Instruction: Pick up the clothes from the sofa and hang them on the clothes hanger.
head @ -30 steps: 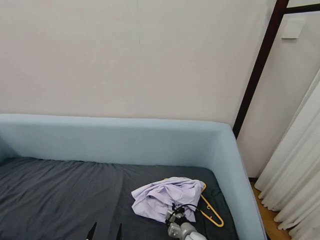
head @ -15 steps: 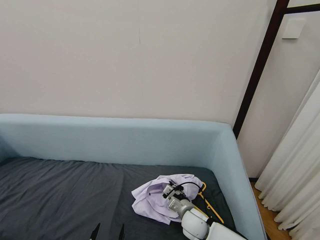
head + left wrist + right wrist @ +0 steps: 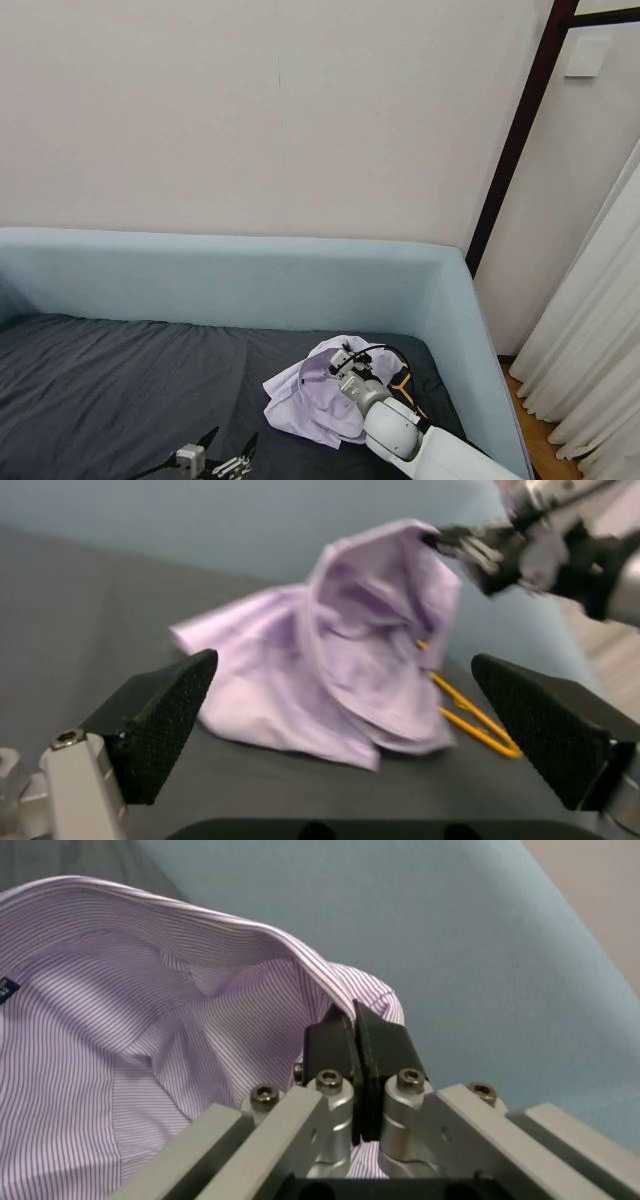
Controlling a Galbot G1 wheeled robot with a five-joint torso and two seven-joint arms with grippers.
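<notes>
- On the sofa (image 3: 440, 300), near its right end, the head view shows the lilac shirt (image 3: 310, 400) heaped on the dark seat cushion (image 3: 120, 370). One edge peaks up where the right gripper (image 3: 346, 362) grips it, and a yellow hanger (image 3: 402, 381) peeks out just beside it. The left gripper (image 3: 228, 445) hovers over the cushion, apart from the shirt, jaws spread.
- From the left wrist view, the shirt tents up to the right gripper, its hem on the cushion and the hanger partly beneath it.
- From the right wrist view, the jaws are clenched on the shirt's collar edge. The cloth looks thin, light and limp, so it will likely drape and slide. The stiffer collar band seems the soundest hold.
</notes>
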